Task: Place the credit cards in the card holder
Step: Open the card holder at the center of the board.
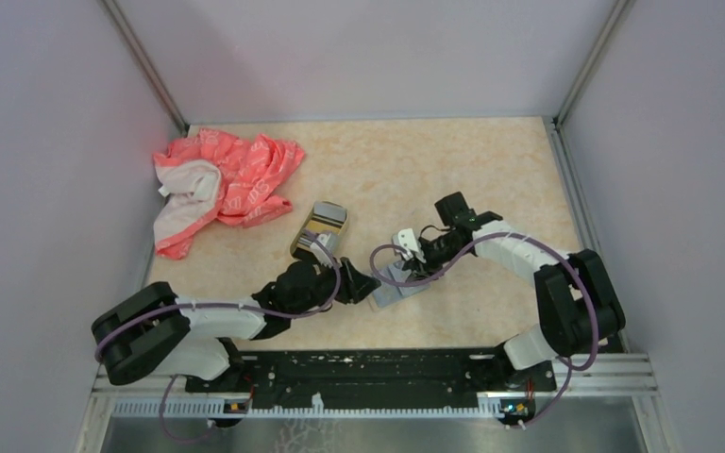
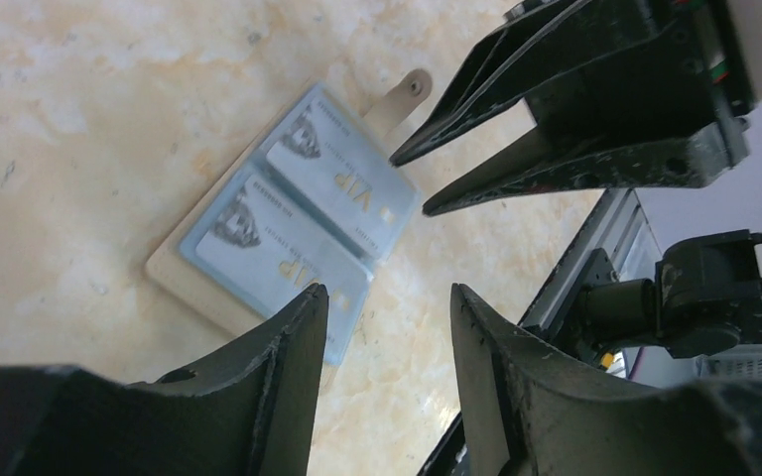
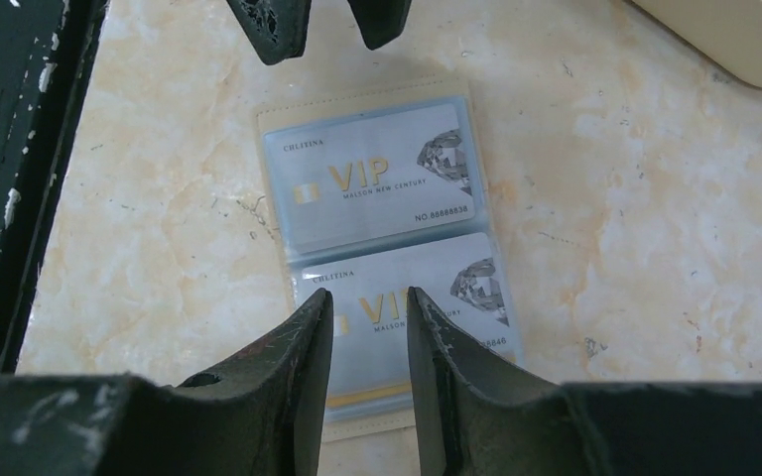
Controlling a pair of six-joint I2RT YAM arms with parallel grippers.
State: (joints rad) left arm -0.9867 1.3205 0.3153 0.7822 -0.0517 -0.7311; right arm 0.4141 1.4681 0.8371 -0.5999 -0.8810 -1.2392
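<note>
Beige marbled tabletop [image 1: 415, 160]: crumpled pink cloth [image 1: 222, 184] far left; gold-rimmed shallow tin box mid-table; left gripper [image 2: 387, 297] spread, empty; two pale-blue plastic credit cards [image 3: 372, 188] flat in a tan sleeve [image 2: 169, 270]; right gripper [image 3: 367, 297] above them, jaws slightly apart.

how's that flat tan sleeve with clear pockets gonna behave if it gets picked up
The tan sleeve lies flush on the marbled tabletop, so it will likely slide rather than offer an edge. Its glossy pockets look slippery. The two pale blue VIP cards probably stiffen each half, but it may fold between them.
</note>
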